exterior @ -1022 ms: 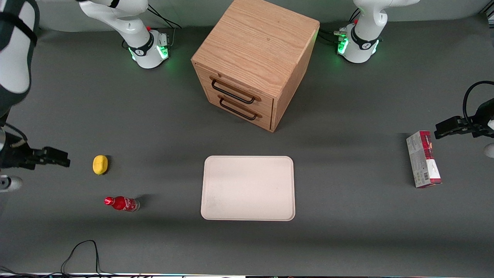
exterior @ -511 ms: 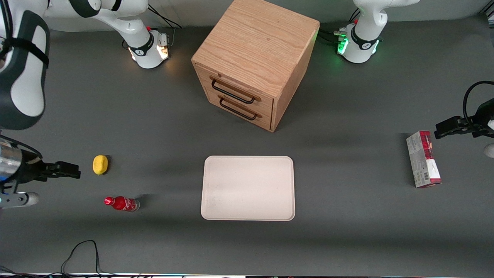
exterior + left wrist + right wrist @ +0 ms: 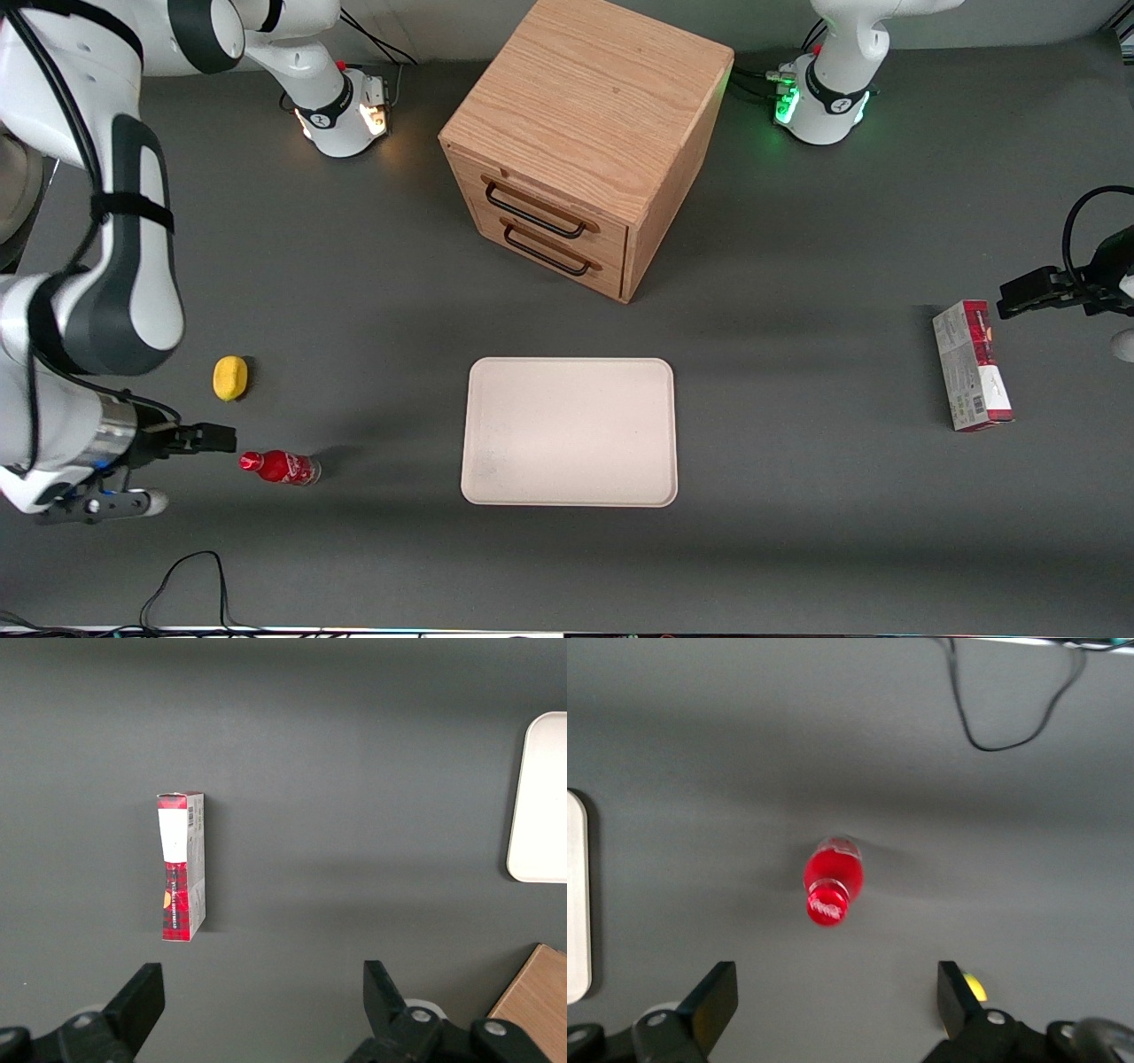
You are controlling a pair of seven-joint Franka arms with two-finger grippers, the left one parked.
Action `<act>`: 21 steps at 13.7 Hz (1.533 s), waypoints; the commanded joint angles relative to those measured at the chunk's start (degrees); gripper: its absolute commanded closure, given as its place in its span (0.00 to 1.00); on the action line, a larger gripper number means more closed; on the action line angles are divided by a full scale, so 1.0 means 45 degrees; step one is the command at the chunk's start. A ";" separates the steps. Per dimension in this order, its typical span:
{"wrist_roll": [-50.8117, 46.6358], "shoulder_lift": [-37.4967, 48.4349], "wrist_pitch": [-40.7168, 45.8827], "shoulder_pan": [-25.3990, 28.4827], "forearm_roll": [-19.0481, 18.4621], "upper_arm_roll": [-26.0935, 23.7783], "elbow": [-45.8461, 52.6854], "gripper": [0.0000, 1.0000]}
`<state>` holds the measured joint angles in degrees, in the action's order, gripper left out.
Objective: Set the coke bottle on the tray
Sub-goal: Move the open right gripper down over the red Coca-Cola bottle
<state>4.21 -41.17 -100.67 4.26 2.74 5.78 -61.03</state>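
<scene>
One coke bottle (image 3: 279, 466), one tray (image 3: 569, 431), one lemon (image 3: 230, 378), one carton (image 3: 971, 364), one two-drawer cabinet (image 3: 580, 142).

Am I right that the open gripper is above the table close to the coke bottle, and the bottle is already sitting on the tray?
Not quite. The coke bottle is not on the tray; it lies on the bare table toward the working arm's end, well apart from the tray, as the front view shows. The gripper is open and above the table, but still high up, not close to the bottle.
</scene>
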 commanded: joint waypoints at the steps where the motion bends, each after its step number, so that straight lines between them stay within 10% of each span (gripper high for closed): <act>1: 0.0373 -0.0556 -0.0361 -0.0028 0.0484 0.0025 0.0047 0.00; 13: 0.0373 -0.0948 -0.2277 0.0030 0.0464 0.0025 -0.1457 0.00; 14: 0.0373 -0.0929 -0.2277 0.0030 0.0445 0.0025 -0.1457 0.05; 17: 0.0393 -0.0890 -0.2257 0.0108 0.0445 0.0044 -0.1457 0.63; 21: 0.0412 -0.0851 -0.2198 0.0109 0.0426 0.0025 -0.1457 0.89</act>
<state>4.27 -46.54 -110.19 4.67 3.31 5.72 -66.00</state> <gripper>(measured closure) 0.581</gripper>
